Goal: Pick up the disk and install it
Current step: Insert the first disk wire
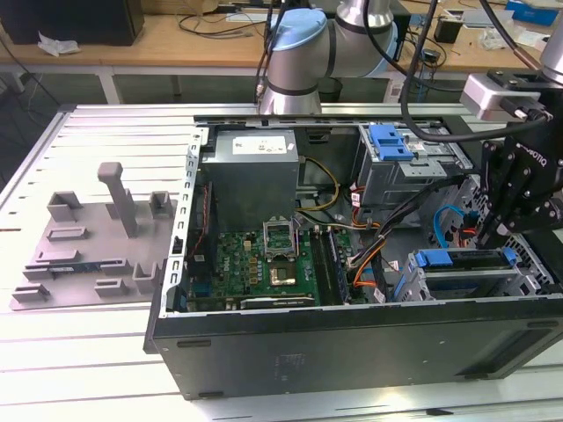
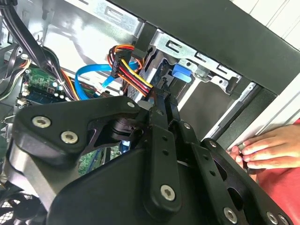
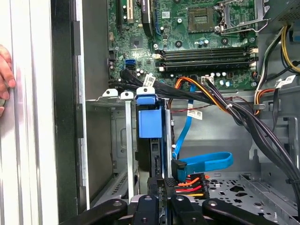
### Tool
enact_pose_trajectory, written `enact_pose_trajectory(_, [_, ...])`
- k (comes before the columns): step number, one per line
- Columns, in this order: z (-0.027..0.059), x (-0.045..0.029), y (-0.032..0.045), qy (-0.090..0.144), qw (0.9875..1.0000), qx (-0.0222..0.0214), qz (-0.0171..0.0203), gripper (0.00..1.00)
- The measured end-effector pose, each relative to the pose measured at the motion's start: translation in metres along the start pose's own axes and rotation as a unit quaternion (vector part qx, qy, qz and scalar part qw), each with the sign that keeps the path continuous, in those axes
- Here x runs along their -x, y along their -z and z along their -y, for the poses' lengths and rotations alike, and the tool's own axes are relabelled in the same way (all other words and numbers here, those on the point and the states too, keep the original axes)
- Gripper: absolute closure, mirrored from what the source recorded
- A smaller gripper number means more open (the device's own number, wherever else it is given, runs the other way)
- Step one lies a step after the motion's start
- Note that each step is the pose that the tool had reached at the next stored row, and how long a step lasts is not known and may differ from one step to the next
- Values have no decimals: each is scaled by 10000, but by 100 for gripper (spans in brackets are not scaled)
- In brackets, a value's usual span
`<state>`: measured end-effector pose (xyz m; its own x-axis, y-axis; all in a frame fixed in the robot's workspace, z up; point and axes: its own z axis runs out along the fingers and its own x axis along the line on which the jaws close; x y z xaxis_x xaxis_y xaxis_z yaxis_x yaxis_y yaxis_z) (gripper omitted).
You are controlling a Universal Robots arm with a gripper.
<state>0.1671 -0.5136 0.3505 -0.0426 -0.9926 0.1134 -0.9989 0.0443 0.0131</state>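
Observation:
The disk [image 1: 457,258] sits edge-up in a slot of the metal drive cage [image 1: 475,283], at the exterior view's right, inside the open computer case. Its blue bracket tab [image 3: 150,119] sticks out at the far end and also shows in the second wrist view, where the disk [image 2: 182,74] lies just beyond the fingertips. My gripper [image 1: 482,237] reaches down into the case over the disk's near end. In both wrist views the gripper [image 3: 162,185] [image 2: 164,98] has its two black fingers pressed close together, right at the disk's end beside the cable plugs.
A blue data cable [image 3: 206,161] and a red-orange-yellow power plug [image 3: 190,183] crowd the gripper. The motherboard [image 1: 264,259] lies mid-case, and a blue tray [image 1: 391,141] tops the rear cage. A person's hand [image 2: 267,147] rests outside the case wall. A grey fixture [image 1: 88,237] stands on the table.

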Motion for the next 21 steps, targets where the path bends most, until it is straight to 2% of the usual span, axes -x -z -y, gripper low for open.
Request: enact_pose_trajectory(21, [0,-12,-23,1,10000,0,0,84])
